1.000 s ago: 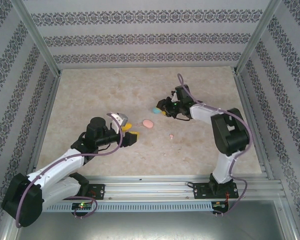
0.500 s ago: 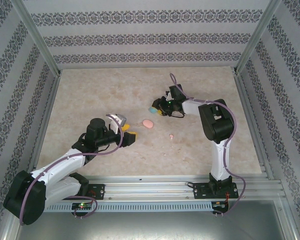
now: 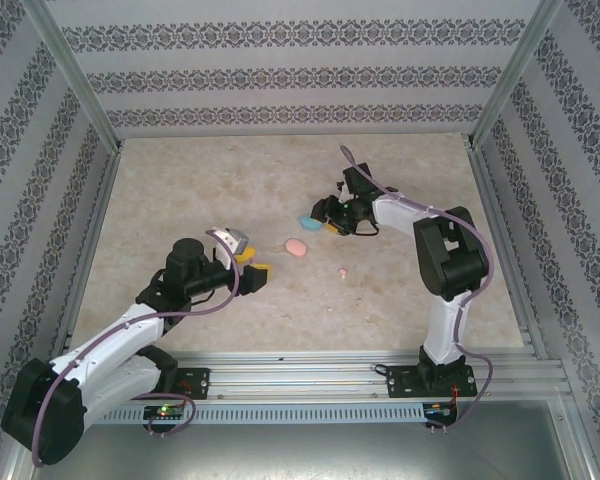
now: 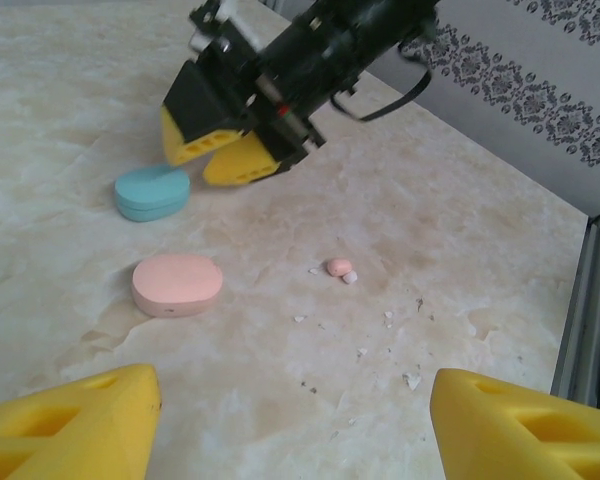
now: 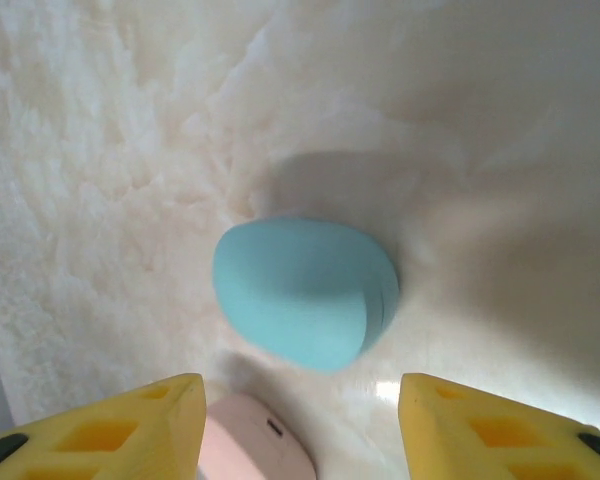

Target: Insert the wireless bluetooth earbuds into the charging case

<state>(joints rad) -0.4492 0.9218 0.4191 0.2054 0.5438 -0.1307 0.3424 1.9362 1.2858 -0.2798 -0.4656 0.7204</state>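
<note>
The light blue charging case [image 3: 307, 220] lies closed on the table, just left of my right gripper [image 3: 328, 222]. In the right wrist view the blue case [image 5: 305, 290] sits ahead of my right gripper [image 5: 300, 435], whose yellow fingers [image 5: 110, 430] stand apart and touch nothing. A closed pink case [image 3: 296, 246] lies near it, and a single pink earbud [image 3: 343, 271] rests alone to its right. My left gripper [image 3: 250, 263] is open over bare table, short of the pink case [image 4: 177, 284] and the pink earbud [image 4: 338, 267].
Metal frame rails and patterned walls [image 3: 300, 80] enclose the marble tabletop [image 3: 200, 180]. Small crumbs [image 4: 390, 320] dot the surface near the earbud. In the left wrist view the right arm [image 4: 310, 60] hangs above the blue case [image 4: 152, 192].
My right gripper's jaws have spread apart, and the blue case now lies free on the table. The left gripper has drawn back slightly toward its base.
</note>
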